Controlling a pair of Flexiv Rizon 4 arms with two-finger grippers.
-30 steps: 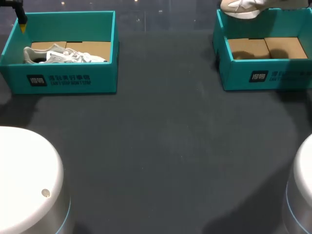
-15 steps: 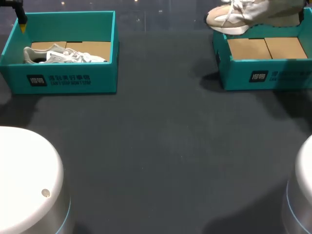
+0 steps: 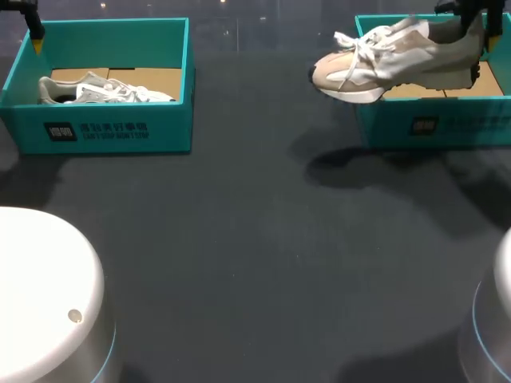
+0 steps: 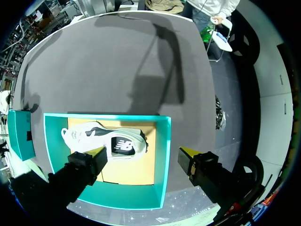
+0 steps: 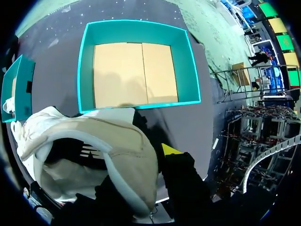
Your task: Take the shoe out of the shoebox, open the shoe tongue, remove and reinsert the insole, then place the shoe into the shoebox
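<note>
Right end effector (image 3: 477,24) grips beige shoe (image 3: 391,60) by the heel, in air over left wall of right shoebox (image 3: 431,128). Left end effector (image 4: 143,157) wide open above left shoebox (image 3: 104,132), white shoe (image 3: 104,89) inside.

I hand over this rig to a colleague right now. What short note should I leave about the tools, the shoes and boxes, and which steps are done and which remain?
Right tool: shut on the heel of the beige shoe, holding it in the air, toe out past the right shoebox toward the table's middle.
Left tool: open, empty, above the left shoebox, where a white shoe lies.
Done: the beige shoe is out of its box.
Left: set it down, open the tongue, remove and reinsert the insole, place the shoe back into the box.
</note>
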